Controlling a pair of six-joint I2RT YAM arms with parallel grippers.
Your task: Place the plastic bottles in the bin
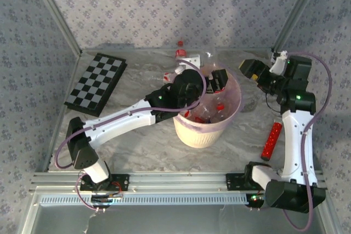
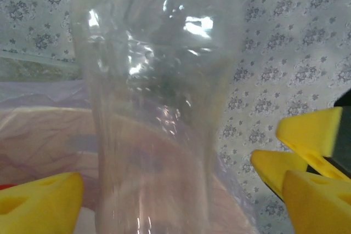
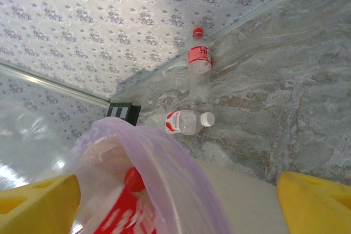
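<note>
The cream bin (image 1: 198,134) with its pink-lilac liner (image 3: 164,163) stands mid-table and holds several red-labelled bottles (image 1: 211,112). My left gripper (image 1: 218,79) hangs over the bin's far rim. In the left wrist view a clear, blurred bottle (image 2: 153,108) rises between its yellow fingers (image 2: 38,204), with a gap on each side; that gripper (image 2: 181,215) is open. My right gripper (image 1: 248,68) is open just right of the bin, its fingers (image 3: 315,204) clear of the rim with nothing held. Two bottles lie behind the bin: a red-capped one (image 3: 199,58) and a white-capped one (image 3: 184,121).
A black-and-white chequered board (image 1: 97,83) lies at the left of the table. A flat red bar (image 1: 272,140) rests beside the right arm. Patterned walls close the back and sides. The right gripper's yellow fingers (image 2: 307,135) appear close in the left wrist view.
</note>
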